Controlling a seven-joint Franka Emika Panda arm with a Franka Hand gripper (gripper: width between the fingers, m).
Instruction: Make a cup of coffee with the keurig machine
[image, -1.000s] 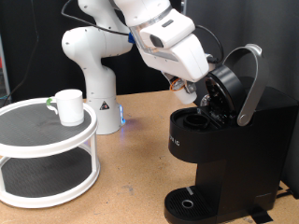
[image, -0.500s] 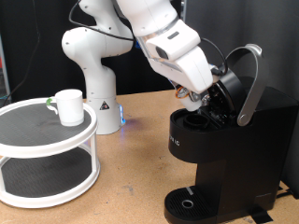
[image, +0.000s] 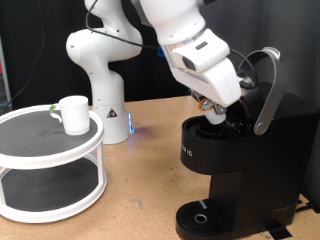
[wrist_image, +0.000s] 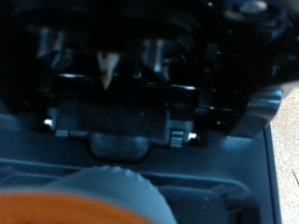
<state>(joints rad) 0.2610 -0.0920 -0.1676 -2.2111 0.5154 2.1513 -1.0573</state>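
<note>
The black keurig machine (image: 245, 165) stands at the exterior view's right with its silver-handled lid (image: 268, 88) raised. My gripper (image: 213, 109) is right at the open pod chamber under the lid, and its fingertips hold a pod at the dark opening. In the wrist view I see the underside of the open lid with its pale needle (wrist_image: 106, 67). A blurred round orange-topped pod with a grey rim (wrist_image: 89, 198) lies very close to the camera, and no fingers show around it. The white cup (image: 72, 113) stands on the round shelf at the left, far from the gripper.
A white two-tier round shelf (image: 50, 150) fills the exterior view's left, with the mug on its top tier. The robot's white base (image: 108, 100) stands behind it on the brown table. The machine's round drip tray (image: 200, 217) is at the bottom, with nothing on it.
The arm has moved to the exterior view's right and down, bringing the gripper from beside the lid to the pod chamber. The mug and the machine have not moved.
</note>
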